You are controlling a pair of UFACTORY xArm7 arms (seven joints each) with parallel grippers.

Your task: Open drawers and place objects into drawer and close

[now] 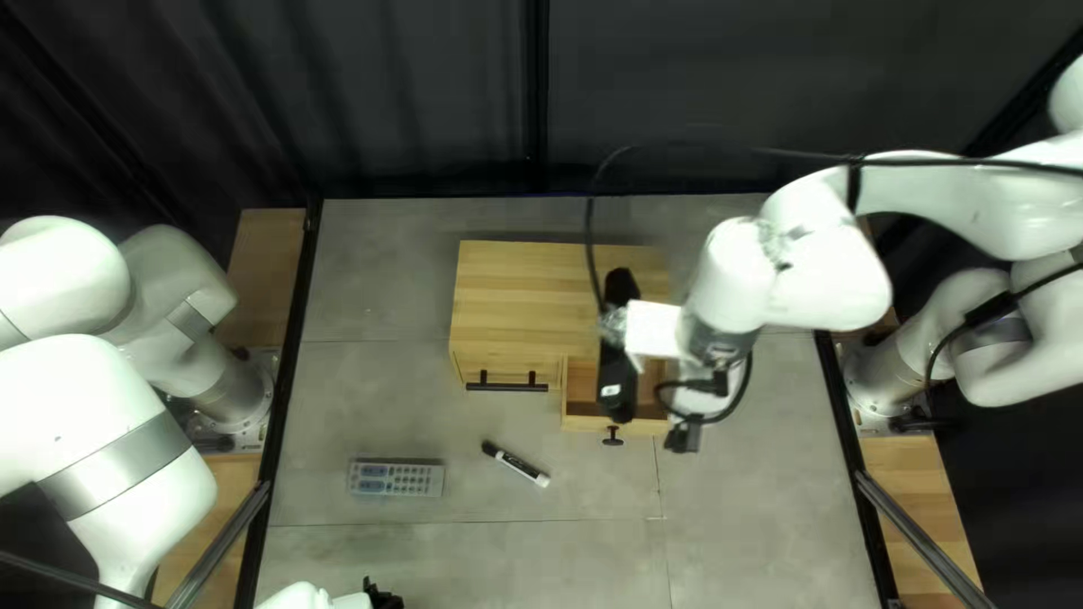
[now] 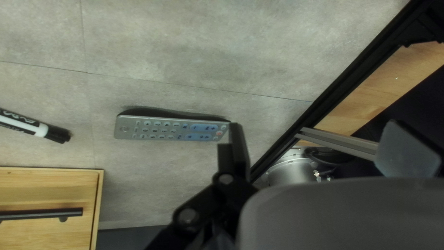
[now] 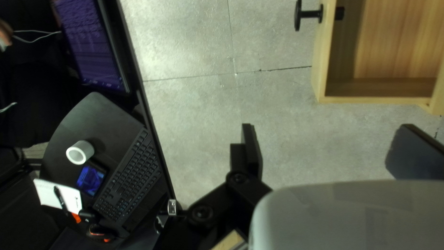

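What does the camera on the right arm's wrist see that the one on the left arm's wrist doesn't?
Only the right wrist view: an open drawer with a round black knob, a keyboard and a lit screen.
Only the left wrist view: a remote, a marker and a drawer front with a black bar handle.
Both: the grey tabletop, and an open gripper, each its own.

The grey tabletop (image 1: 372,271) is crossed by thin dark seams, with black edging along its left and right sides. A pale wooden cabinet (image 1: 519,299) stands on it toward the far edge. Nearer the viewer, a grey remote control (image 1: 395,478) lies buttons up, apart from a slanted black-and-white marker (image 1: 517,464).
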